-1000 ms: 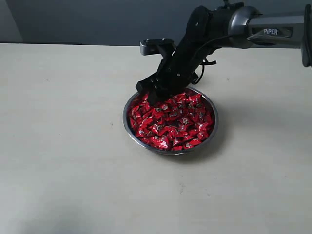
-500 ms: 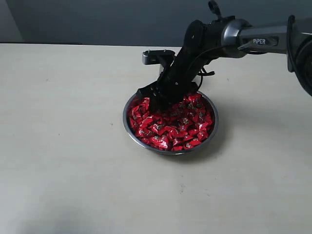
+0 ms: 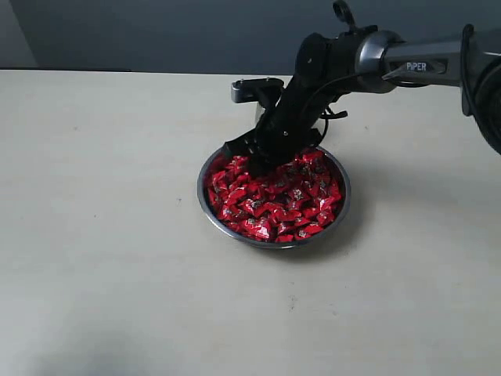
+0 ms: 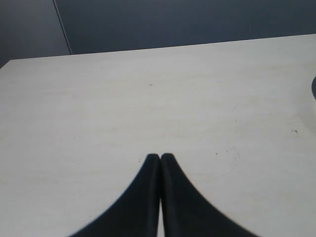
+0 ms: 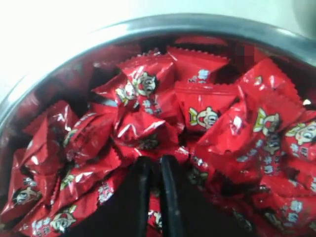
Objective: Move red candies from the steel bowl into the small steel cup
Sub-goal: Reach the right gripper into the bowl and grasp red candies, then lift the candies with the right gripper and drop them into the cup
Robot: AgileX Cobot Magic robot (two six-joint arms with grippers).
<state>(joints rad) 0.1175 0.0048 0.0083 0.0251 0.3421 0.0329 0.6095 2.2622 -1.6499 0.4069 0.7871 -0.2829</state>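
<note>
Right claw (image 5: 152,160): nearly closed, tips sunk among the red candies (image 5: 207,116) — whether one is pinched, cannot tell.
Left claw (image 4: 160,157): closed, empty, over the bench (image 4: 148,98).
Steel bowl (image 3: 202,196): mid-bench, heaped with the candies.
Right wrist view only: pale printed faces on the wrappers.

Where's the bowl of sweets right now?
In the exterior view the bowl sits mid-table, slightly right, with the right claw dipped into its candies near the far rim.
</note>
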